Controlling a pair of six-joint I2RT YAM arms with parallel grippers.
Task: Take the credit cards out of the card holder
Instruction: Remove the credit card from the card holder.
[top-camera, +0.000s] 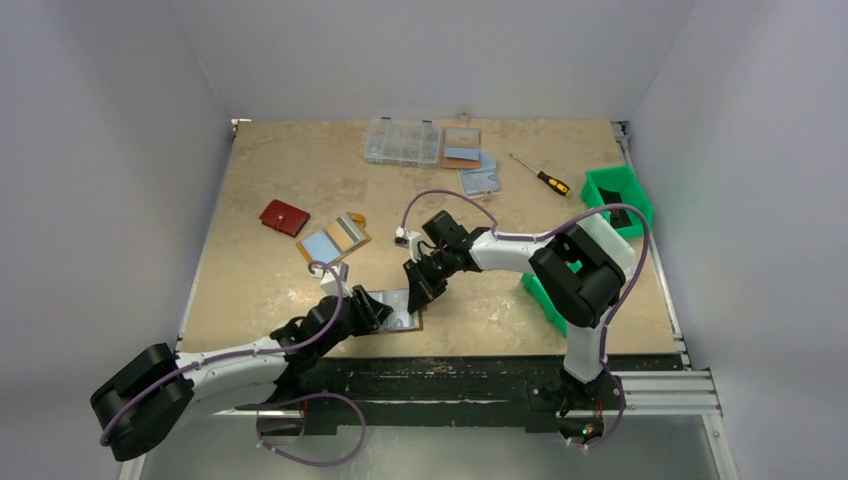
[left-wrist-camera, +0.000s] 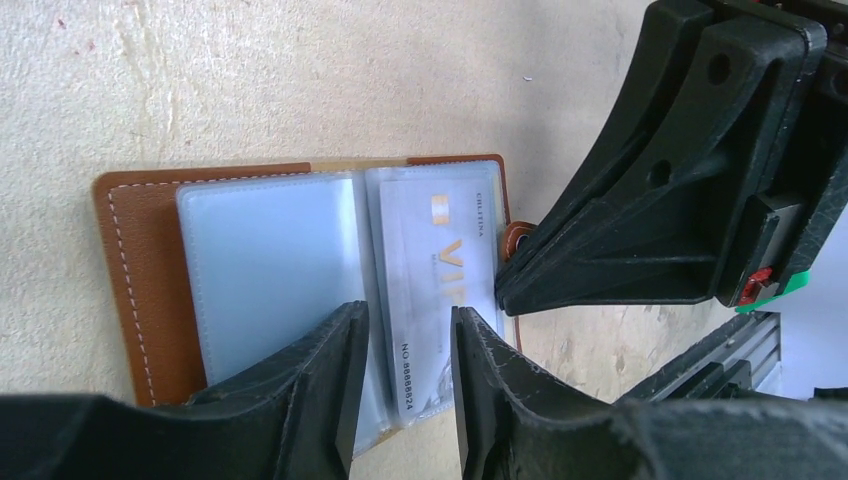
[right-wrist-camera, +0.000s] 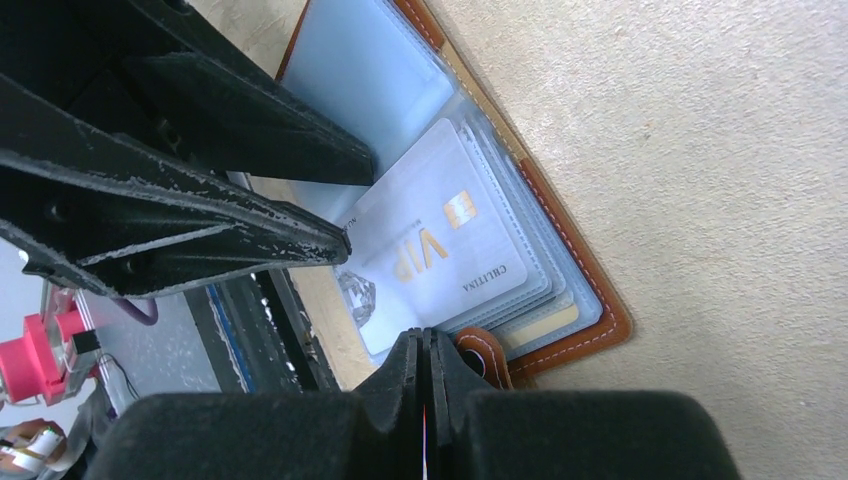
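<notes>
Left wrist view shows the card holder (left-wrist-camera: 135, 250) lying open and flat on the table (left-wrist-camera: 300, 80), close to its near edge, with a silvery VIP card (left-wrist-camera: 440, 250) tucked in the right-hand stack. The left gripper (left-wrist-camera: 408, 318) stands over the fold with a narrow gap between its fingers. The right gripper (left-wrist-camera: 503, 290) has its jaws pressed together at the card's outer edge, just beside the snap tab (left-wrist-camera: 517, 238); whether it pinches anything I cannot tell.

My worry is that those closed tips catch the slick sleeve (left-wrist-camera: 270, 270) rather than the card, so a pull drags the whole holder or creases the plastic. If the left fingers bear on the card, it may jam.

The leather looks stiff, tan and white-stitched. The sleeve is glossy, bluish and floppy, and the card is smooth and rigid.
</notes>
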